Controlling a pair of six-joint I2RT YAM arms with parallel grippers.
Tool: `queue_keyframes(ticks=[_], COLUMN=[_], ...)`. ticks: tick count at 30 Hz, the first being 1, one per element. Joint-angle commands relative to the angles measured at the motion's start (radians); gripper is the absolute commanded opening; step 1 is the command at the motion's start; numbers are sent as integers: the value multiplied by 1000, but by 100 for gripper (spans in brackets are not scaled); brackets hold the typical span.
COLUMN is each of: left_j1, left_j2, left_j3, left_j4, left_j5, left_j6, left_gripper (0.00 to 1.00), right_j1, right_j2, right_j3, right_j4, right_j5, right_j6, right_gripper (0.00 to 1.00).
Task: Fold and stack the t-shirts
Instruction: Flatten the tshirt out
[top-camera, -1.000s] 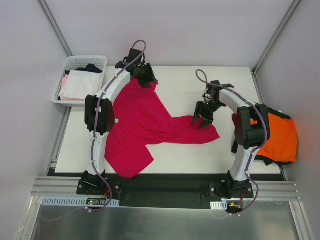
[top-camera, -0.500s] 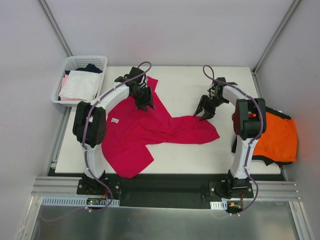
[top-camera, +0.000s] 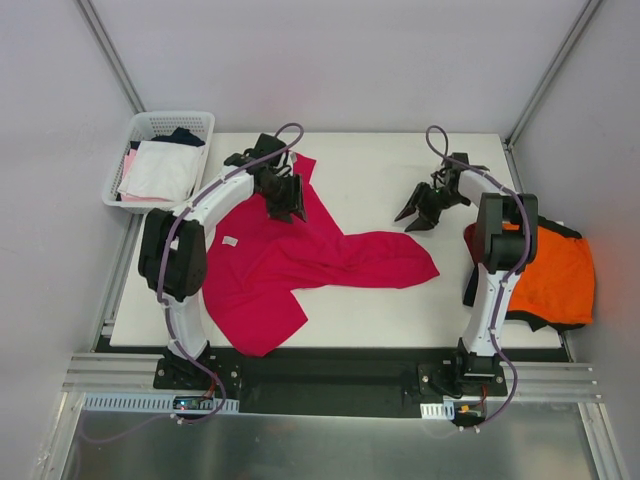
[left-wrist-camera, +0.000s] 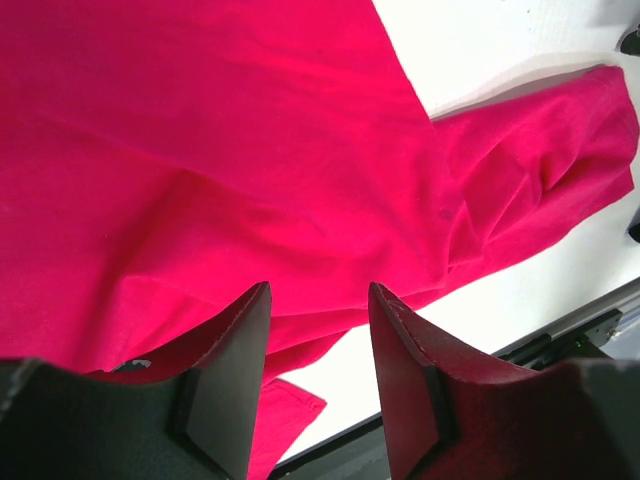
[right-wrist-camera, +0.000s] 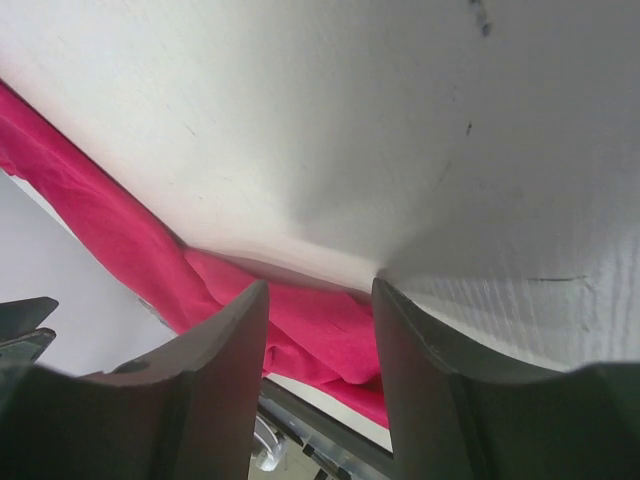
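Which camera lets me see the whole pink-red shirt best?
The top camera. It shows the whole shirt lying crumpled on the table, white label included. The left wrist camera sees only a close-up patch of the cloth. The right wrist camera catches just a thin strip beyond bare table.

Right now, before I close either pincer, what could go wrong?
1. The left pincer is open over the red shirt, which lies bunched and twisted; closing this high above it would catch only air.
2. The right pincer is open over bare table, off the cloth; it would likely grab nothing.
3. The orange shirt lies at the table's right edge by the right arm; a swing might drag it off.
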Motion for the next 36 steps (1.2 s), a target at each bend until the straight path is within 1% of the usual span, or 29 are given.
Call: queue_keyframes(ticks=[1, 9, 13, 16, 22, 26, 33, 36], left_j1=[4, 7, 7, 7, 5, 5, 4, 2], left_j2=[18, 55, 67, 73, 73, 78, 77, 72], left_j3=[38, 78, 91, 89, 68, 64, 58, 45], left_j4=[-36, -47, -48, -48, -47, -43, -28, -20], left_j5=[32, 33, 35, 35, 32, 29, 27, 24], left_j6=[41, 41, 34, 25, 3, -11, -26, -32], left_gripper=[44, 43, 44, 43, 43, 43, 42, 42], right_j1=[9, 42, 80, 109, 134, 135, 149, 154], right_j2=[-6, -31, -34, -35, -54, -78, -160, -184], right_j3=[-17, -40, -37, -31, -29, -48, -134, -166], right_j4=[34, 33, 30, 33, 31, 20, 19, 19], right_j5=[-45, -80, -108, -118, -134, -137, -135, -132], right_j6=[16, 22, 31, 45, 59, 51, 42, 36], right_gripper=[49, 49, 40, 36, 33, 32, 31, 29])
